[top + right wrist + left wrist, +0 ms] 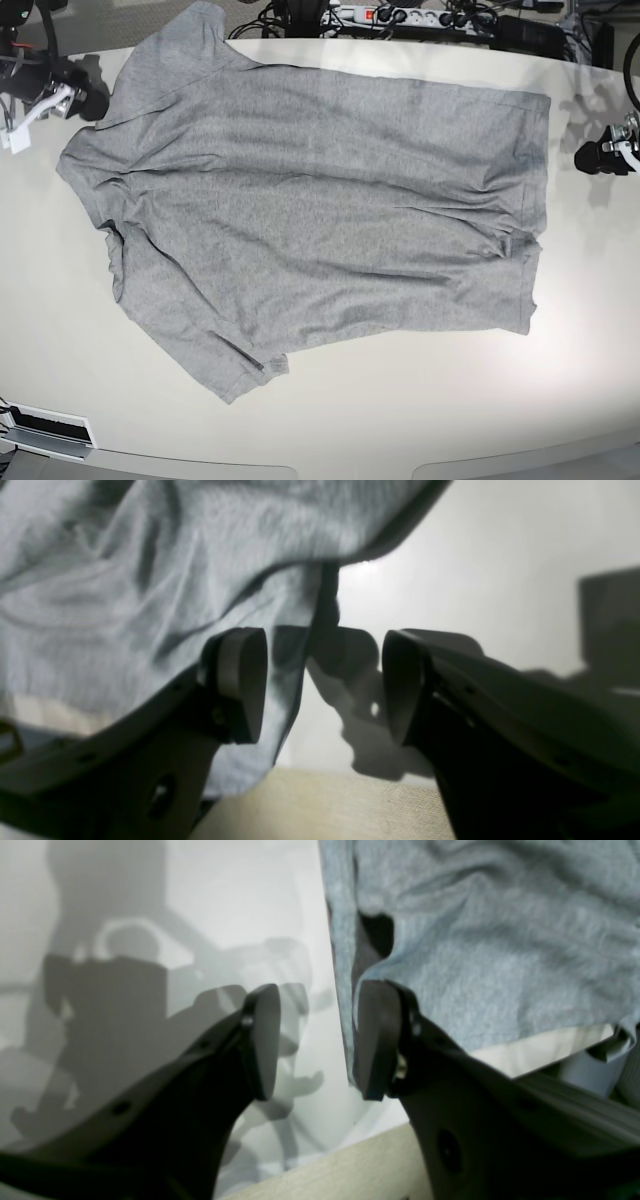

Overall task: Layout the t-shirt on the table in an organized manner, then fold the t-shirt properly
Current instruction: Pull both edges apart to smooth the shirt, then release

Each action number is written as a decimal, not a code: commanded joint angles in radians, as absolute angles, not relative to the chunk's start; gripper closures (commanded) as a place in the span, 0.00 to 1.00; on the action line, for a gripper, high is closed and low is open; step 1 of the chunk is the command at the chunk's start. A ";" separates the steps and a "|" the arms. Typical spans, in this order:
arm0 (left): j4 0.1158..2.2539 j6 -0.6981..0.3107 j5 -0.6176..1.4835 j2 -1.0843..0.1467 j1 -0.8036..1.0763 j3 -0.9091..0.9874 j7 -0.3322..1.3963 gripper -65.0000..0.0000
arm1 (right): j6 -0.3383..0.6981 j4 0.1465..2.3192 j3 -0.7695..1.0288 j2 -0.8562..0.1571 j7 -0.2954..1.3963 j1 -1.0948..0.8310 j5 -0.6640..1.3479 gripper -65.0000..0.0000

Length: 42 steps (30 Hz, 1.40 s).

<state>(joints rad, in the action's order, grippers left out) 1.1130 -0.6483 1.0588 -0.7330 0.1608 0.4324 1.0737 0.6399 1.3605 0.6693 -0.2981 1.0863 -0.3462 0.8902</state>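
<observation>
The grey t-shirt [310, 210] lies spread flat on the off-white table [420, 400], plain side up, collar end to the left, hem to the right. One sleeve [215, 350] points to the front, the other [165, 50] to the back. My left gripper [600, 155] hovers just right of the hem; in the left wrist view it [320, 1040] is open, with the shirt's edge [345, 1005] showing by one finger. My right gripper [85, 100] is at the back-left sleeve; in the right wrist view it [325, 685] is open, with the shirt's edge and bare table between the fingers.
Cables and a power strip [400, 15] run along the table's far edge. A small white and black device [45, 430] sits at the front left corner. The table's curved front edge [350, 470] shows at the bottom.
</observation>
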 commanded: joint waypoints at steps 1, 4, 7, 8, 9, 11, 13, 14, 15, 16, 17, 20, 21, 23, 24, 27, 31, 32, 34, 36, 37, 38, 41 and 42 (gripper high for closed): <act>1.126 -0.656 1.076 -0.753 0.168 0.442 1.069 0.58 | 0.644 1.372 0.675 -0.316 1.076 -0.349 0.900 0.42; 1.126 -0.656 1.076 -0.745 0.169 0.442 1.070 0.58 | 0.644 1.372 0.675 -0.316 1.077 -0.349 0.894 0.42; 1.126 -0.659 1.097 -0.745 0.168 0.442 1.070 0.58 | 0.665 1.372 0.675 -0.310 1.085 -0.343 0.910 0.42; 1.126 -0.659 1.102 -0.745 0.168 0.442 1.070 0.58 | 0.679 1.372 0.675 -0.311 1.105 -0.338 0.932 0.42; 1.126 -0.659 1.102 -0.745 0.168 0.442 1.069 0.58 | 0.694 1.373 0.675 -0.311 1.130 -0.331 0.955 0.42; 1.126 -0.659 1.101 -0.745 0.168 0.442 1.066 0.58 | 0.698 1.374 0.675 -0.310 1.181 -0.315 1.005 0.46; 1.126 -0.659 1.100 -0.745 0.169 0.442 1.067 0.58 | 0.698 1.374 0.675 -0.310 1.198 -0.304 1.022 0.51; 1.126 -0.659 1.101 -0.745 0.169 0.442 1.067 0.58 | 0.698 1.374 0.675 -0.310 1.198 -0.304 1.021 0.52; 1.126 -0.659 1.101 -0.745 0.169 0.442 1.067 0.58 | 0.698 1.374 0.675 -0.310 1.197 -0.305 1.021 0.52; 1.126 -0.659 1.102 -0.745 0.168 0.442 1.067 0.58 | 0.698 1.374 0.675 -0.310 1.198 -0.305 1.018 0.52; 1.126 -0.659 1.102 -0.745 0.168 0.442 1.066 0.58 | 0.698 1.374 0.675 -0.310 1.199 -0.305 1.013 0.52; 1.126 -0.659 1.113 -0.745 0.168 0.442 1.067 0.58 | 0.698 1.374 0.675 -0.309 1.207 -0.305 1.015 0.51; 1.126 -0.659 1.113 -0.745 0.168 0.442 1.067 0.58 | 0.698 1.374 0.675 -0.306 1.210 -0.305 1.023 0.51; 1.126 -0.659 1.113 -0.745 0.168 0.442 1.067 0.58 | 0.698 1.374 0.675 -0.292 1.228 -0.305 1.039 0.51; 1.126 -0.659 1.112 -0.745 0.168 0.442 1.066 0.58 | 0.698 1.374 0.675 -0.281 1.244 -0.305 1.055 0.51; 1.126 -0.660 1.113 -0.745 0.168 0.442 1.066 0.58 | 0.698 1.374 0.675 -0.248 1.269 -0.305 1.084 0.51; 1.126 -0.667 1.113 -0.745 0.168 0.442 1.066 0.58 | 0.698 1.374 0.675 -0.227 1.234 -0.305 1.015 0.51; 1.126 -0.667 1.113 -0.745 0.168 0.442 1.066 0.58 | 0.698 1.374 0.675 -0.228 1.222 -0.305 0.993 0.51; 1.126 -0.667 1.113 -0.745 0.168 0.442 1.066 0.58 | 0.698 1.374 0.675 -0.231 1.219 -0.305 0.986 0.51; 1.126 -0.667 1.113 -0.745 0.168 0.442 1.066 0.58 | 0.698 1.374 0.675 -0.230 1.219 -0.305 0.974 0.51; 1.126 -0.667 1.113 -0.745 0.168 0.442 1.066 0.58 | 0.698 1.374 0.675 -0.230 1.216 -0.305 0.951 0.51; 1.126 -0.667 1.113 -0.745 0.168 0.442 1.066 0.58 | 0.691 1.374 0.675 -0.230 1.215 -0.305 0.934 0.51; 1.126 -0.667 1.113 -0.745 0.168 0.442 1.063 0.58 | 0.675 1.374 0.675 -0.230 1.215 -0.305 0.900 0.51; 1.126 -0.668 1.113 -0.745 0.168 0.442 1.062 0.58 | 0.669 1.374 0.675 -0.230 1.215 -0.305 0.897 0.51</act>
<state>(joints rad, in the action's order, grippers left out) 1.1130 -0.6598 1.0927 -0.7155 0.1741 0.4324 1.0737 0.6739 1.3613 0.6697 -0.2153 1.2194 -0.3042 0.9123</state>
